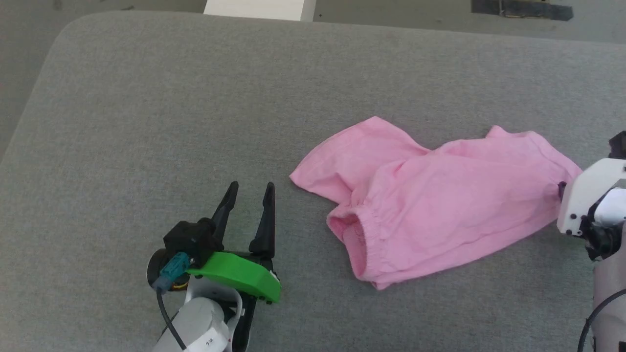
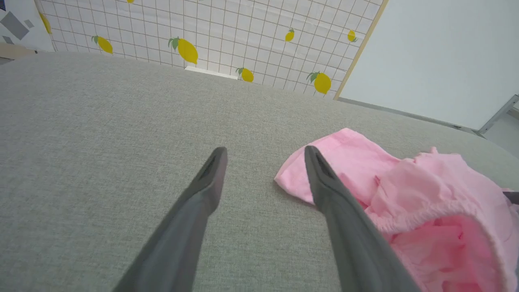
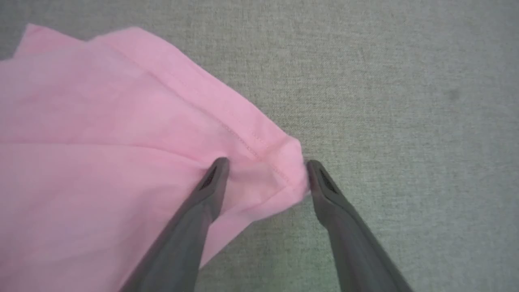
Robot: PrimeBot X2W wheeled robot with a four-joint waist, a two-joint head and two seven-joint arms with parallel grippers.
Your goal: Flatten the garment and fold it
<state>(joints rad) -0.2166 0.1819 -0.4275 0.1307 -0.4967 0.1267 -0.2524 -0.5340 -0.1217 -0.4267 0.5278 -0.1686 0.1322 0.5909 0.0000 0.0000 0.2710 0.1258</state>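
Observation:
The pink shorts (image 1: 430,205) lie crumpled on the grey surface, right of centre, with the gathered waistband (image 1: 359,234) facing the near left and open. My left gripper (image 1: 249,188) hovers open above bare fabric to the left of the shorts, apart from them; in the left wrist view the shorts (image 2: 405,190) sit just right of its right finger. My right gripper (image 3: 265,164) is open over a hemmed corner (image 3: 284,162) of the shorts, one finger on the cloth, the other just outside the edge. Its white wrist (image 1: 592,200) shows at the shorts' right end.
The grey padded surface (image 1: 195,122) runs wide to the left and back, with a rounded far-left corner. Beyond its far edge are floor and a white object (image 1: 259,9). A lemon-patterned wall (image 2: 227,32) shows in the left wrist view.

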